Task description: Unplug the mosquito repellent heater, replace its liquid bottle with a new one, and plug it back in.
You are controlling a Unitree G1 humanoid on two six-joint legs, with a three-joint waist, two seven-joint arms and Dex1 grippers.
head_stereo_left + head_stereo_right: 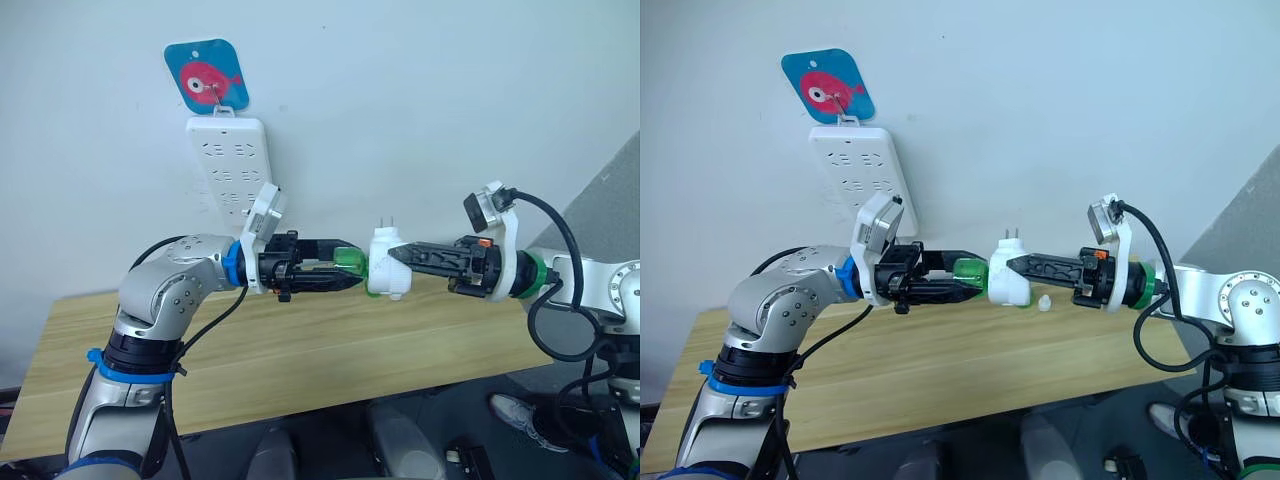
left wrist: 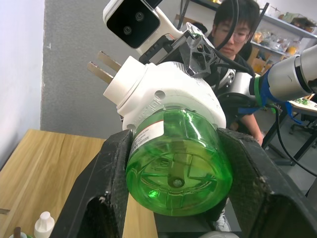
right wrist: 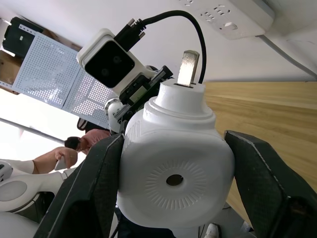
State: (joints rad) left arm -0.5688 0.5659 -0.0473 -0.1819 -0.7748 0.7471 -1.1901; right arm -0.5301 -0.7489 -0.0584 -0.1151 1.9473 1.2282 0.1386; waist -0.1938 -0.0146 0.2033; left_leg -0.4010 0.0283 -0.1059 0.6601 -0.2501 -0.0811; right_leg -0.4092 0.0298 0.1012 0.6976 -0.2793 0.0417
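Wooden surface [image 1: 300, 360] below, power strip [image 1: 232, 165] on wall upper left. Mid-frame, unplugged: right pincer [image 1: 398, 257] clamps mosquito repellent heater [image 1: 386, 268]; left pincer [image 1: 352, 272] clamps its green bottle [image 1: 349, 263]. Risk — off-axis twist jams thread, or bottle slips free.

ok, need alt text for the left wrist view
The left end effector grips a green liquid bottle between its black fingers, the bottle still seated in the white heater with two metal prongs. The right end effector holds the heater from behind; a person sits beyond.
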